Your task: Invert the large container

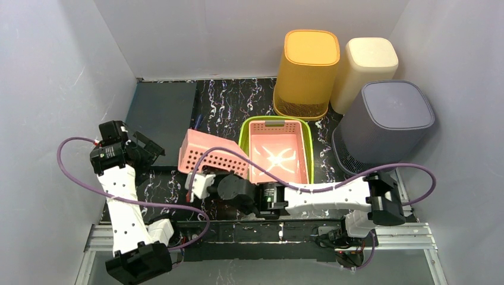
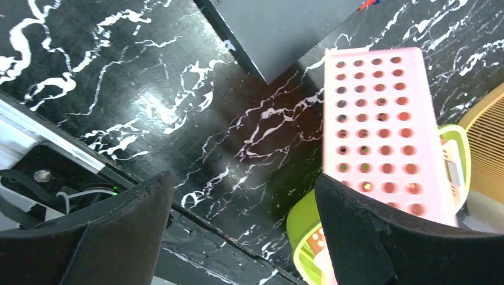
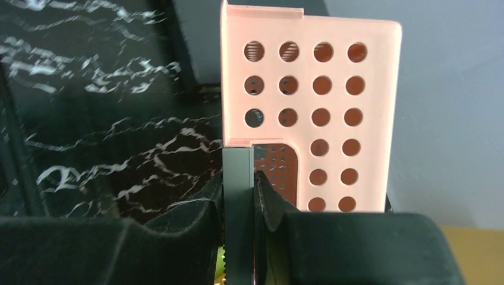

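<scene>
Pinching the rim of the tilted pink basket [image 1: 211,153], the right gripper [image 3: 240,189] sat nearly closed. The left gripper [image 2: 243,191] gaped wide and empty, left of the basket, over open tabletop [image 2: 148,89].

Smooth, faintly shiny moulded plastic on the pink basket [image 1: 211,155], pierced with round holes. Similar plastic on the green basket [image 1: 245,148], with a second pink basket nested inside, its glossier floor catching the light. Satin plastic on the orange bin [image 1: 306,65], cream bin [image 1: 371,62] and grey bin [image 1: 392,116]. Glossy black, white-veined marble look on the table [image 1: 232,101]. Matt dark grey on the slab [image 1: 160,110]. Matt black on the left fingers [image 2: 119,237]. Bare brushed metal on the rail [image 1: 410,234].
</scene>
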Controlling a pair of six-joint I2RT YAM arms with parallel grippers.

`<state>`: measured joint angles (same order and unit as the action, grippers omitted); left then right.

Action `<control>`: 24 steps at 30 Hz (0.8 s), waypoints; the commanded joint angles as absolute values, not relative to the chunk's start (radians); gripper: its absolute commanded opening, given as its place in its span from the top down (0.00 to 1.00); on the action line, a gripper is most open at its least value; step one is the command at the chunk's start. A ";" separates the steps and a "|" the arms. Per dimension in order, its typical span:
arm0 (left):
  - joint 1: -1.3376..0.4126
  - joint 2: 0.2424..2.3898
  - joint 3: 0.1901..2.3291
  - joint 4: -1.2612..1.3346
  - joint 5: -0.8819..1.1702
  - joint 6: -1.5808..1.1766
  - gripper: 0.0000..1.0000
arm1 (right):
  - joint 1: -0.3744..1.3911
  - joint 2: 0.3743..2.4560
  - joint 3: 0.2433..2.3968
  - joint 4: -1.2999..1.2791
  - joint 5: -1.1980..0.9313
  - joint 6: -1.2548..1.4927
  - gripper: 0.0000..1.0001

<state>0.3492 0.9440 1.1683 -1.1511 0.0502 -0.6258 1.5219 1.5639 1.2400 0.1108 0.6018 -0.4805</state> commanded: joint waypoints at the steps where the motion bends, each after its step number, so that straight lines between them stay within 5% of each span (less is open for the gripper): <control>1: 0.392 0.965 1.186 -1.135 0.202 -0.600 0.14 | 1.549 1.619 1.268 0.017 0.565 -0.505 0.99; 16: 0.421 0.943 1.133 -1.097 0.249 -0.648 0.14 | 1.558 1.819 1.324 -0.148 0.373 -0.325 0.86; 21: 0.423 0.939 1.111 -1.091 0.259 -0.649 0.14 | 1.557 1.831 1.343 -0.182 0.394 -0.251 0.69; 24: 0.423 0.931 1.087 -1.078 0.268 -0.654 0.14 | 1.557 1.799 1.329 -0.145 0.380 -0.210 0.48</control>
<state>0.4171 0.9493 1.1183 -1.0805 0.2344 -0.6491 1.5604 1.8362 1.3041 -0.1444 0.4107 -0.3138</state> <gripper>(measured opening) 0.861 0.428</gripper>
